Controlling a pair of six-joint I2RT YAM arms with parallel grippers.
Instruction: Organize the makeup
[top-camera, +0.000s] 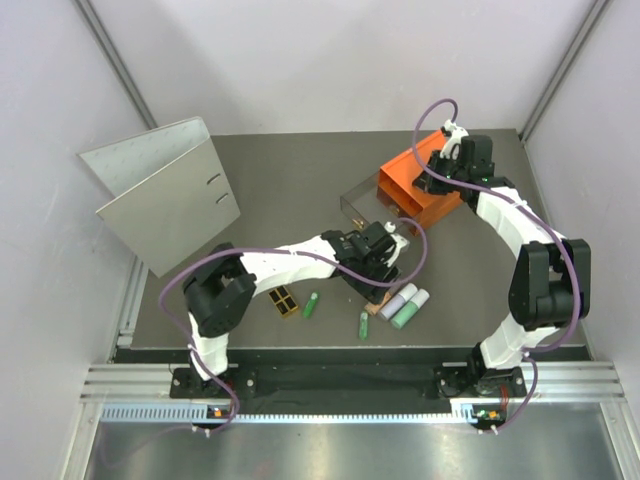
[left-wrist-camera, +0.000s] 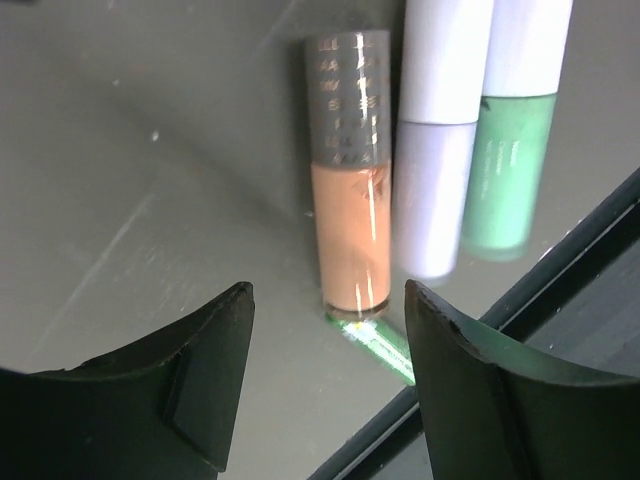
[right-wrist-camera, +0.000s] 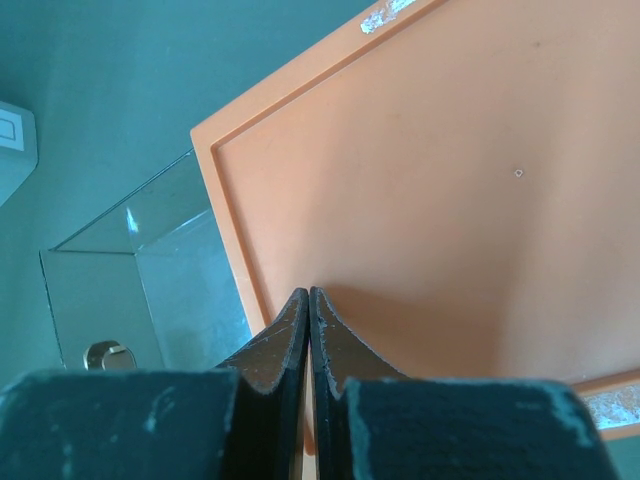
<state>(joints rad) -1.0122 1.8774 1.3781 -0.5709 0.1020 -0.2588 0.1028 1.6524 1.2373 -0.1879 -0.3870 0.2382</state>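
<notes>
Left gripper hangs over the three tubes, jaws wide, nothing in them. Its fingers straddle the base end of the orange tube, so that reads as the pick target. The tubes lie flat, side by side and touching, close to the near edge, right of centre: orange on the outside, lavender-white tube in the middle, mint tube beyond. The orange one has free bench on one flank, likely why it goes first. Its other flank sits against the lavender, so the finger on that side has little room and may nudge the neighbours. One green stick lies just beside the orange tube's base and could get clipped on descent. Second green stick and the palette lie further left along the near edge, apart from the tubes. Right gripper is closed tight, fingers together, holding nothing; its tips appear to rest on top of the orange drawer box toward the far right corner. Probably it is bracing the box so it won't slide. Clear drawer is pulled out toward bench centre with nothing visible in it, presumably the drop spot. Grey binder stands open at the far left, not involved. No makeup is stowed yet, as far as it shows.
</notes>
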